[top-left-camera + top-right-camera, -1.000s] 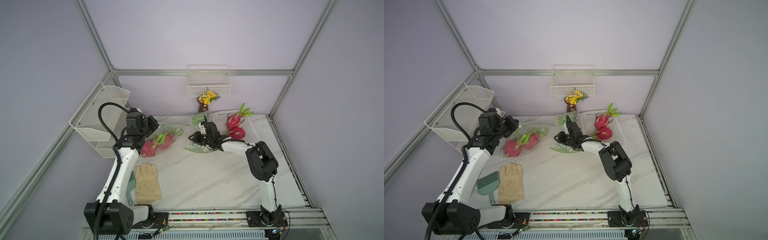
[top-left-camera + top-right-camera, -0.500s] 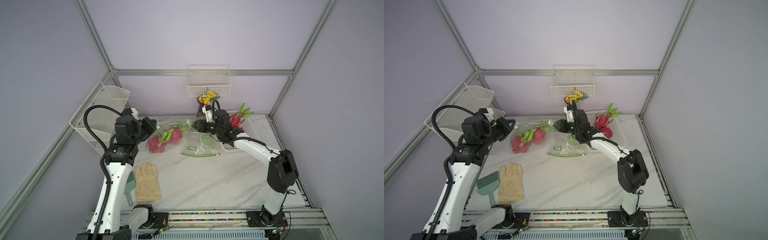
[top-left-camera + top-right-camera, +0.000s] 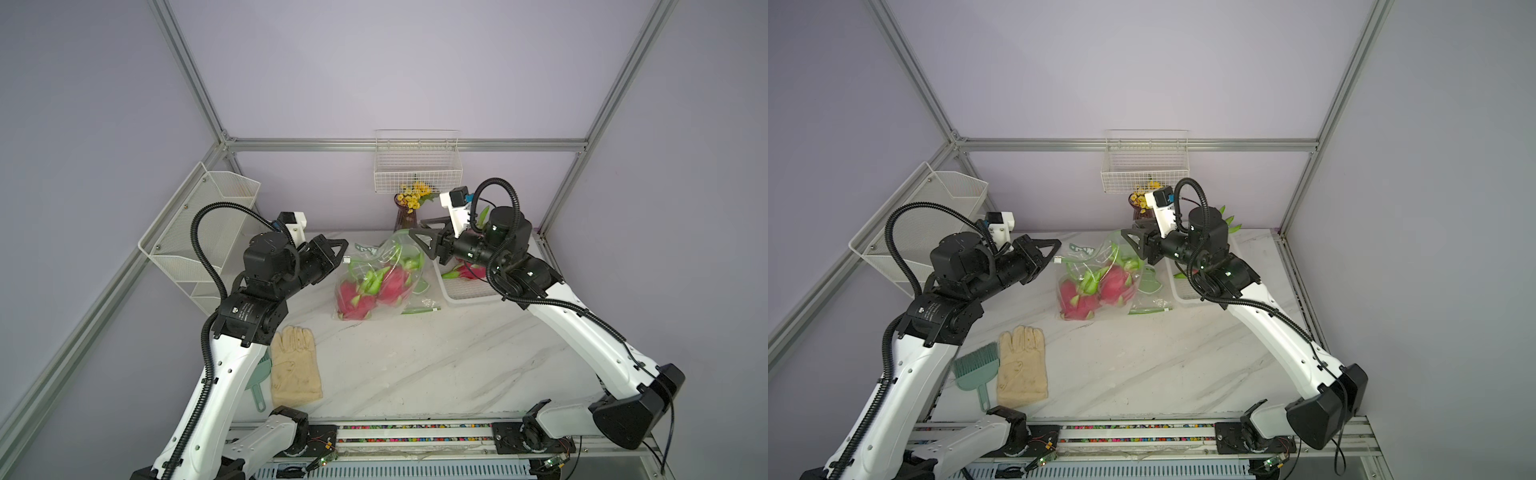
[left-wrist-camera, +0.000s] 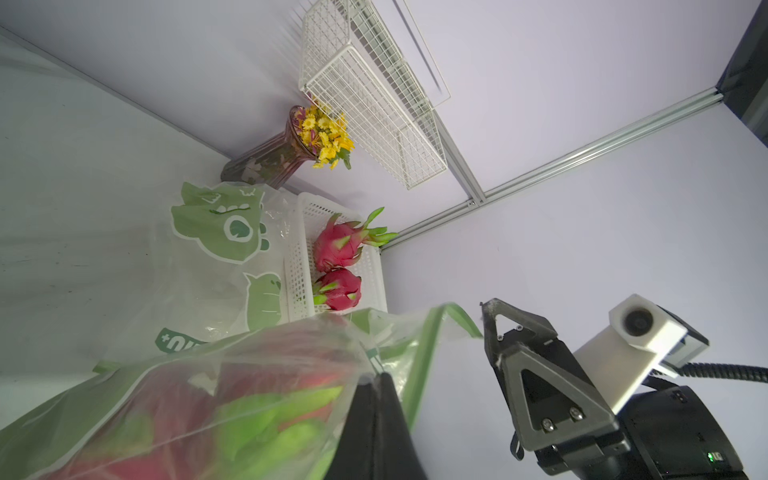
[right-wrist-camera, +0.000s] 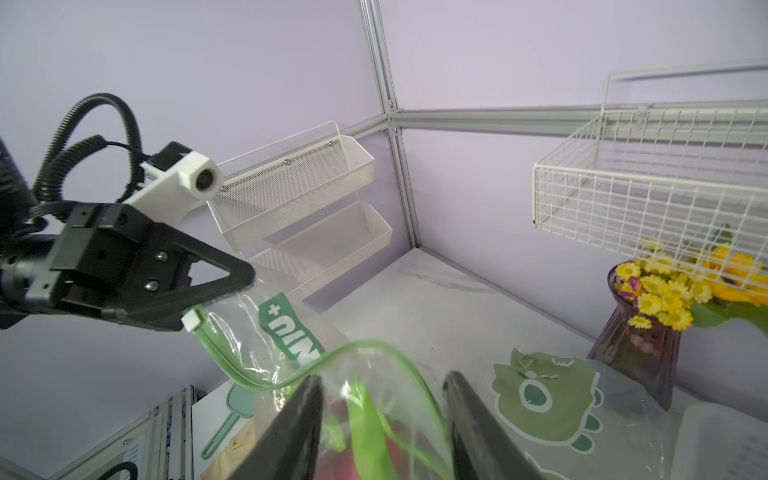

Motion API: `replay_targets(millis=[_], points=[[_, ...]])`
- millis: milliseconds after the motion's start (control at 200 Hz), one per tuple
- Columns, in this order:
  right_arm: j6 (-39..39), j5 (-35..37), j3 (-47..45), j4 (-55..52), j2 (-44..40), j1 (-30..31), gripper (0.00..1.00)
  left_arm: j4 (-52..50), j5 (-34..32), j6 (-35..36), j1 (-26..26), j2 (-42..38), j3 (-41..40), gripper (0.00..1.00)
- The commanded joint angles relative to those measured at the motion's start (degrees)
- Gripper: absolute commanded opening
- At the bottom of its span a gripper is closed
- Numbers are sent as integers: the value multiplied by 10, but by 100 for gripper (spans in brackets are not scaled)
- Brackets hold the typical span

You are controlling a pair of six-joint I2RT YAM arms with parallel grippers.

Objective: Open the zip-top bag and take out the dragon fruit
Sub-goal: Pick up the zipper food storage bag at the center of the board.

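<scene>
Hoisted since before, the zip-top bag [image 3: 404,250] is pinched at its rim by the left gripper [image 3: 342,249]; dragon fruit [image 3: 358,297] sit just below the right gripper [image 5: 381,377], spread at the bag's mouth.

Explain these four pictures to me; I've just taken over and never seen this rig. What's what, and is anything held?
Two white arms stand at the table's near edge, each ending in a two-finger gripper. Both top views look down from one overhead camera head; the other two pictures come from cameras on the arms' wrists. The left gripper is shut on the bag's rim by the slider, holding that edge up. The right gripper is open at the bag's open mouth, gripping nothing. Dragon fruit sit in the bag; two other fruit lie in the tray. Also on the table: a glove, a brush and a vase of flowers.
</scene>
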Motion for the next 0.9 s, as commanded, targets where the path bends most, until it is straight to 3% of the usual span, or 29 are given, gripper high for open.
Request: replay_targets(millis=[0,135,330,460,895], points=[[-93,-27,-22,-32,-59,1,57,59,-12,-22,-31,4,9,0],[-133,-41,-35,-58,-96,2,57,92,-26,-43,-79,19,-4,0],[-165,-105,-101,3,-136,4,57,111,-71,-82,-147,37,-19,0],[-194,-110,-131,37,-129,19,55,107,-78,-134,-160,42,-42,0],[-250,-89,-172,38,-97,49,55,136,-114,-174,-198,50,-71,0]])
